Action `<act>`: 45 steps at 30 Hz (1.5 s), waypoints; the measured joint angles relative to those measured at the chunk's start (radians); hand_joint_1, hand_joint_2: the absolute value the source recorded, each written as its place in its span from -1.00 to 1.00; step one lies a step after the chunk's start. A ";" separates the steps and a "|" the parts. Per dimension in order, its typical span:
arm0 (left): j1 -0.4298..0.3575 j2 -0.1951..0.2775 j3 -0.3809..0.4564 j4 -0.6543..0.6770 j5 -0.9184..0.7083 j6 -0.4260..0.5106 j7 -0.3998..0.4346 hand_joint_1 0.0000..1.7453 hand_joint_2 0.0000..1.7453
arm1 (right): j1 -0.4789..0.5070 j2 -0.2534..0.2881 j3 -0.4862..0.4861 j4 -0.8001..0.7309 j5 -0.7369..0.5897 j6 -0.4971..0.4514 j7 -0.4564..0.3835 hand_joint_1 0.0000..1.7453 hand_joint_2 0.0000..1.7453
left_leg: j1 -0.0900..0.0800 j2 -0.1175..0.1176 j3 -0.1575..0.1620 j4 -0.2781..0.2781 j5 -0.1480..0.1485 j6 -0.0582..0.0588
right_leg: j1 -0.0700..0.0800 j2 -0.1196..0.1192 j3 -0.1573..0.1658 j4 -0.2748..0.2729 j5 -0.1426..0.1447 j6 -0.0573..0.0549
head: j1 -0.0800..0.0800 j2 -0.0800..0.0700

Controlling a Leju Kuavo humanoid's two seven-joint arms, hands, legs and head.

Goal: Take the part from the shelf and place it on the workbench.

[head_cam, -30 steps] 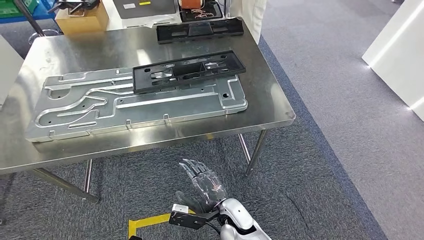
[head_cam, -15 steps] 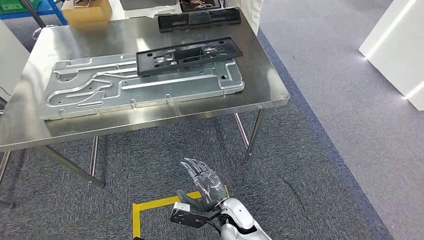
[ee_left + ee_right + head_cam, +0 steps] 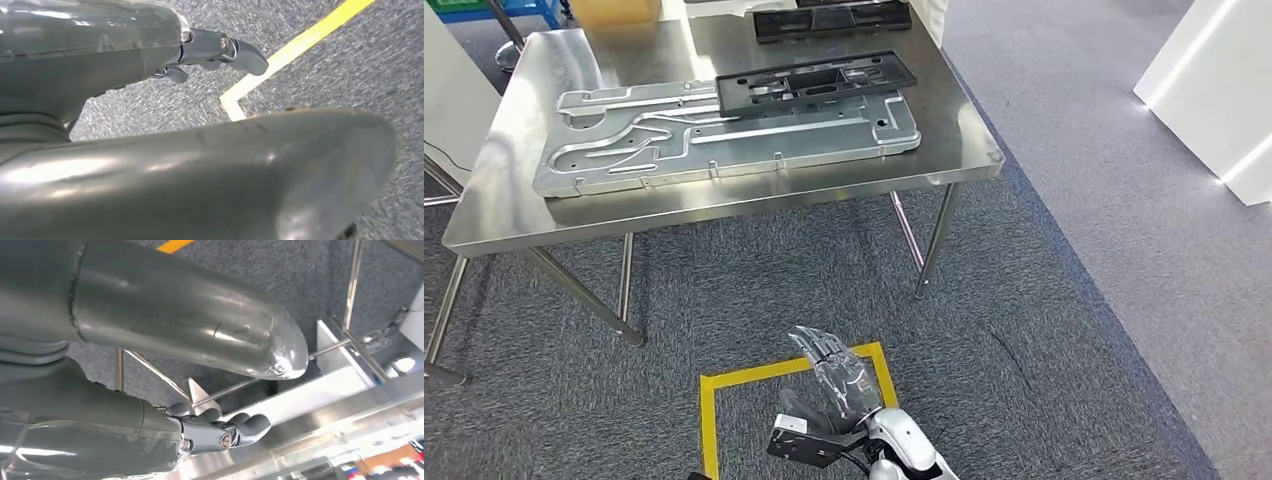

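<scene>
A long black plastic part (image 3: 816, 80) lies on a large embossed metal plate (image 3: 624, 150) on the steel workbench (image 3: 724, 210). A second black part (image 3: 832, 20) lies at the bench's far edge. My right hand (image 3: 836, 375) is held at about bench-top height in front of the bench, over the carpet, fingers spread and holding nothing. In the right wrist view that hand (image 3: 150, 340) points toward the bench's legs and steel edge (image 3: 350, 390). My left hand (image 3: 165, 150) hangs over the carpet with its fingers (image 3: 235, 50) apart from the thumb and nothing in it.
A square of yellow tape (image 3: 709, 420) marks the carpet under my right hand, and its corner (image 3: 295, 50) shows below my left hand. White panels stand at the far right (image 3: 1214, 90) and at the left (image 3: 454, 90). Grey carpet runs right of the bench.
The whole view has shifted: the bench now sits higher and farther off, and more carpet and yellow tape show. The camera moved; the parts on the bench have not. My right hand stays empty.
</scene>
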 joint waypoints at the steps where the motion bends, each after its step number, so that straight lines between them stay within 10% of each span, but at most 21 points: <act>1: 0.000 -0.001 0.000 0.000 0.000 0.000 -0.001 -1.00 -1.00 | 0.000 0.000 0.000 -0.005 0.002 0.001 0.000 -1.00 -1.00 | 0.001 0.001 -0.002 -0.003 0.010 -0.005 | 0.004 -0.001 0.024 -0.040 -0.011 -0.003 | 0.000 0.000; 4: 0.003 0.000 -0.001 0.000 0.000 0.001 -0.002 -1.00 -1.00 | 0.002 0.000 0.000 -0.008 0.008 0.002 0.000 -1.00 -1.00 | 0.006 -0.001 -0.012 -0.001 0.011 -0.021 | 0.002 -0.005 0.010 -0.066 0.021 -0.012 | 0.000 0.000; 9: 0.007 0.003 -0.001 0.000 0.000 0.003 -0.004 -1.00 -1.00 | 0.009 0.000 0.000 -0.012 0.015 0.003 0.001 -1.00 -1.00 | 0.020 -0.004 -0.067 0.252 -0.187 -0.049 | -0.006 -0.008 -0.071 -0.065 0.090 -0.019 | 0.000 0.000; 11: 0.007 0.004 -0.002 0.000 0.000 0.003 -0.004 -1.00 -1.00 | 0.012 0.000 0.000 -0.013 0.017 0.003 0.001 -1.00 -1.00 | 0.028 -0.004 -0.036 0.281 -0.144 -0.059 | -0.010 -0.010 -0.112 -0.052 0.111 -0.012 | 0.000 0.000; 13: 0.005 0.005 -0.003 0.000 -0.001 0.003 -0.004 -1.00 -1.00 | 0.014 0.000 0.000 -0.014 0.020 0.003 0.001 -1.00 -1.00 | 0.035 -0.005 0.058 0.178 -0.107 -0.068 | -0.014 -0.010 -0.151 -0.032 0.128 -0.001 | 0.000 0.000; 15: 0.002 0.006 -0.006 -0.001 -0.003 0.006 -0.006 -1.00 -1.00 | 0.014 0.000 0.000 -0.019 0.023 0.003 0.000 -1.00 -1.00 | 0.035 -0.007 0.155 0.037 -0.139 -0.062 | -0.014 -0.009 -0.174 -0.013 0.139 0.011 | 0.000 0.000; 17: 0.001 0.006 -0.007 -0.002 -0.008 0.010 -0.008 -1.00 -1.00 | 0.014 0.000 0.000 -0.022 0.025 0.003 -0.002 -1.00 -1.00 | 0.029 -0.008 0.183 -0.020 -0.166 -0.041 | -0.012 -0.010 -0.181 -0.010 0.152 0.024 | 0.000 0.000; 20: 0.003 0.005 -0.009 -0.002 -0.012 0.019 -0.007 -1.00 -1.00 | 0.015 0.000 0.000 -0.022 0.026 0.003 -0.003 -1.00 -1.00 | 0.030 -0.002 0.164 -0.022 -0.142 -0.010 | -0.020 -0.006 -0.198 0.018 0.130 0.044 | 0.000 0.000; 24: 0.004 0.005 -0.015 -0.002 -0.018 0.021 -0.006 -1.00 -1.00 | 0.018 -0.002 0.000 -0.021 0.027 0.002 -0.002 -1.00 -1.00 | 0.027 0.000 0.125 -0.021 -0.108 0.003 | -0.022 0.000 -0.281 0.259 -0.019 0.057 | 0.000 0.000; 26: 0.005 0.005 -0.019 -0.002 -0.023 0.021 -0.002 -1.00 -1.00 | 0.021 -0.003 0.000 -0.021 0.027 0.002 -0.002 -1.00 -1.00 | 0.025 0.000 0.111 -0.020 -0.097 0.001 | -0.022 0.000 -0.253 0.259 -0.015 0.054 | 0.000 0.000; 31: 0.001 0.002 -0.031 -0.002 -0.030 0.024 0.007 -1.00 -1.00 | 0.022 -0.004 -0.001 -0.030 0.042 0.002 0.008 -1.00 -1.00 | 0.018 -0.001 0.095 -0.013 -0.087 -0.011 | -0.011 0.002 -0.071 -0.030 0.059 0.023 | 0.000 0.000; 39: -0.002 0.000 -0.033 -0.003 -0.025 0.036 0.007 -1.00 -1.00 | 0.026 -0.007 -0.008 -0.060 0.090 0.011 0.036 -1.00 -1.00 | 0.026 -0.001 0.114 -0.075 -0.046 0.000 | -0.011 0.003 -0.077 -0.030 0.053 0.029 | 0.000 0.000; 43: -0.002 -0.002 -0.034 -0.003 -0.021 0.041 0.006 -1.00 -1.00 | 0.026 -0.016 -0.013 -0.061 0.109 0.011 0.038 -1.00 -1.00 | 0.042 -0.012 0.113 -0.101 -0.023 -0.015 | -0.030 0.006 -0.171 0.181 -0.061 0.047 | 0.000 0.000; 45: -0.002 -0.003 -0.034 -0.003 -0.021 0.042 0.006 -1.00 -1.00 | 0.027 -0.023 -0.014 -0.058 0.120 0.010 0.039 -1.00 -1.00 | 0.056 -0.028 0.101 -0.086 -0.024 -0.032 | -0.045 0.006 -0.171 0.191 -0.045 0.064 | 0.000 0.000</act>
